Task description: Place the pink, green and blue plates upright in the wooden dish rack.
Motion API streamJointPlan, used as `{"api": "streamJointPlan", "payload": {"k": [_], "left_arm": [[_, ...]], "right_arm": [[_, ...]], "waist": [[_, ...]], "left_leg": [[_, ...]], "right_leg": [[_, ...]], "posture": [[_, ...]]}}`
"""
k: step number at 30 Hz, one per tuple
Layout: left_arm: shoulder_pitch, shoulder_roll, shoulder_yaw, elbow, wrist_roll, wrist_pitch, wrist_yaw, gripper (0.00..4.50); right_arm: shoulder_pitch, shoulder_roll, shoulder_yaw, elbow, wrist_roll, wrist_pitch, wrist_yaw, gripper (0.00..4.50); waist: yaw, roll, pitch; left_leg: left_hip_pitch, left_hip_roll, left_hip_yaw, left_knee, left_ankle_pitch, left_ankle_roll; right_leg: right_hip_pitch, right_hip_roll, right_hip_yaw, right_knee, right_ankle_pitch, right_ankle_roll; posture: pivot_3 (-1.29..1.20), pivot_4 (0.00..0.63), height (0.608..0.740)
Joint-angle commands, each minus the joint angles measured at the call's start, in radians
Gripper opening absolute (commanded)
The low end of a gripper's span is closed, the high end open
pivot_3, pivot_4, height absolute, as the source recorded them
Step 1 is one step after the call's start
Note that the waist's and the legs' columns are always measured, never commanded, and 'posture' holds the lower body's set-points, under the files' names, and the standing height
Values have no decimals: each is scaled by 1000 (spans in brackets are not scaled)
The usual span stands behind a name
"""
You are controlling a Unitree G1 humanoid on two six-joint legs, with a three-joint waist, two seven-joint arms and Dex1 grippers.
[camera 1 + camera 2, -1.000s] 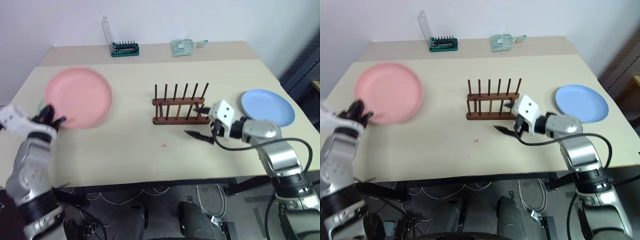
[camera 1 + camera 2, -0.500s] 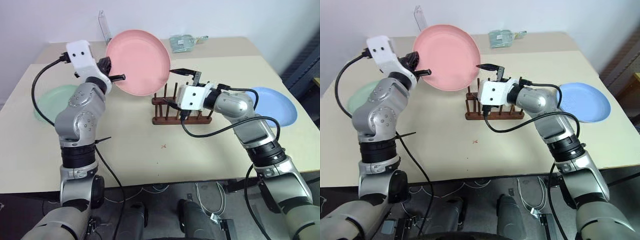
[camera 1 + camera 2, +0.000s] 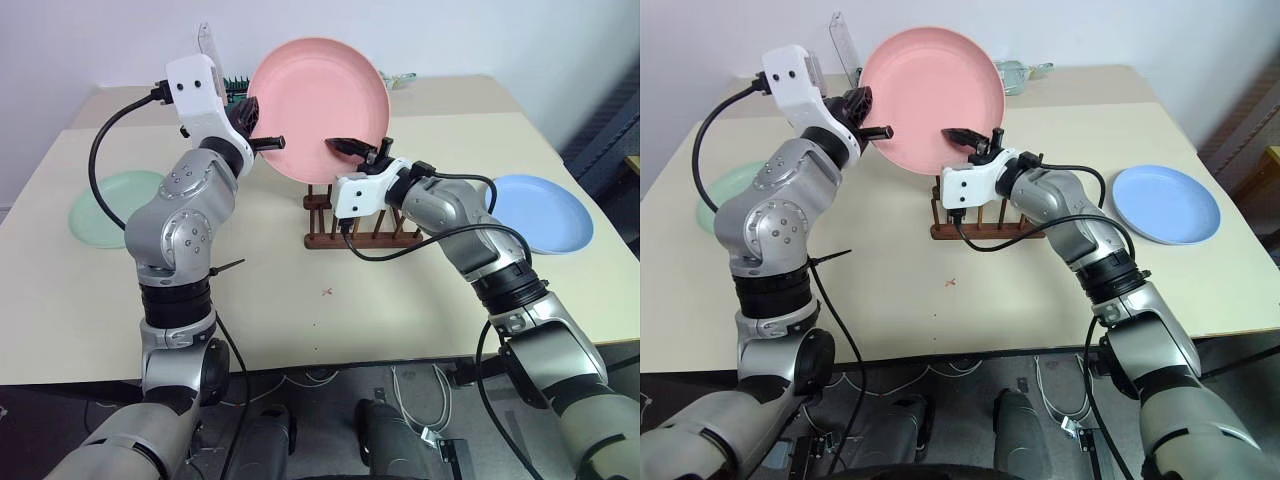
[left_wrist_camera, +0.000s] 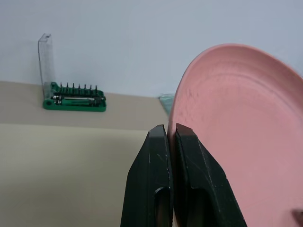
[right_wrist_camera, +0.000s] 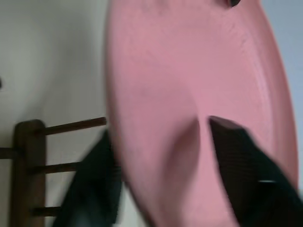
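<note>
Since a second ago the pink plate (image 3: 318, 110) has left the table's nine o'clock side and now hangs on edge above the wooden dish rack (image 3: 362, 214), which sits just past the table's centre toward twelve o'clock. The left gripper (image 4: 169, 137) has swung in with it and is clamped tight on the plate's nine o'clock rim. The right gripper (image 3: 352, 148) has come up from beside the rack, and its fingers now straddle the plate's four o'clock edge, one on each face; whether they already press it cannot be told.

The green plate (image 3: 108, 206) lies flat at the table's nine o'clock edge, and the blue plate (image 3: 540, 214) lies flat at three o'clock.

To do this step well, I would have the right gripper close firmly before the left lets go, keep the plate vertical, align its lower edge with a gap between pegs, then lower it slowly.

No brand, label or writing can be read anywhere.
</note>
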Motion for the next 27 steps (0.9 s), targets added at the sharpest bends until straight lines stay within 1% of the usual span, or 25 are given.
{"api": "streamJointPlan", "payload": {"k": [1,2,4,7,9,12,13,15,17,19,21,22,23,24,25,27], "left_arm": [[-28,-15,11,-39,-23,-20,-21,0],[-30,-19,14,-39,-25,-25,-25,311],[-34,-37,35,-39,-38,-36,-21,1023],[-61,-61,97,-39,-67,-104,-20,2418],[-76,-57,142,-27,-71,-161,-5,3419],[-81,-45,169,-7,-64,-202,11,3419],[-77,-26,184,4,-59,-220,8,3419],[-38,50,169,20,-15,-242,-44,3419],[31,130,111,42,29,-241,-122,3419],[112,188,53,58,46,-246,-219,3419],[199,230,-4,47,42,-256,-338,3419],[244,248,-34,32,39,-268,-400,3419],[289,268,-64,11,34,-281,-467,3419],[318,281,-83,-2,32,-293,-511,3419],[352,292,-97,-28,17,-312,-569,3419],[427,303,-104,-94,-73,-295,-692,3419]], "right_arm": [[-20,2,-11,-12,-15,-15,-23,302],[-19,2,-12,-12,-20,-16,-25,1],[-16,0,-14,-13,-25,-17,-26,0],[-5,-17,-26,-18,-30,-7,-31,0],[4,-40,-50,-17,-22,6,-39,0],[16,-65,-76,-20,-3,15,-44,0],[37,-86,-118,-32,37,31,-31,0],[92,-132,-219,-71,155,62,18,0],[141,-126,-333,-164,362,178,110,0],[165,-73,-452,-301,619,407,168,0],[171,-9,-575,-454,926,685,147,0],[172,20,-643,-518,1098,816,106,0],[178,34,-701,-565,1237,913,72,0],[182,40,-739,-598,1327,980,43,0],[192,41,-766,-624,1385,1025,12,0],[224,49,-799,-670,1476,1092,-68,0]], "waist": [[0,0,0],[0,0,0],[0,0,0],[3,0,0],[3,0,0],[3,0,0],[2,0,0],[4,0,0],[3,0,0],[-1,0,0],[-4,2,1],[-3,2,1],[-3,2,1],[-2,2,1],[0,2,1],[3,2,1]], "left_leg": [[0,0,0,0,0,0],[0,0,0,0,0,0],[0,0,0,0,0,0],[0,0,0,0,0,0],[0,0,0,0,0,0],[0,0,0,0,0,0],[0,0,0,0,0,0],[0,0,0,0,0,0],[0,0,0,0,0,0],[0,0,1,-1,0,0],[1,1,1,0,0,1],[1,1,0,0,-1,2],[1,1,-1,0,-3,6],[1,2,-1,0,-3,6],[1,1,-1,0,-3,6],[1,2,-1,0,-4,7]], "right_leg": [[0,0,0,0,0,0],[0,0,0,0,0,0],[0,0,0,0,0,0],[0,0,0,0,0,0],[0,0,0,0,0,0],[0,0,0,0,0,0],[0,0,0,0,0,0],[0,0,1,0,0,0],[0,0,1,0,0,0],[0,1,1,0,0,0],[0,1,2,1,0,0],[0,1,2,2,0,0],[0,2,2,3,0,-1],[0,2,2,3,0,-1],[0,2,2,3,0,-1],[0,2,2,2,0,-1]], "posture": [[0,150,740],[0,150,740],[0,150,740],[0,150,740],[0,150,740],[0,150,740],[0,150,740],[0,150,740],[0,150,740],[0,150,740],[0,150,740],[0,150,740],[0,150,740],[0,150,740],[0,150,740],[0,150,740]]}}
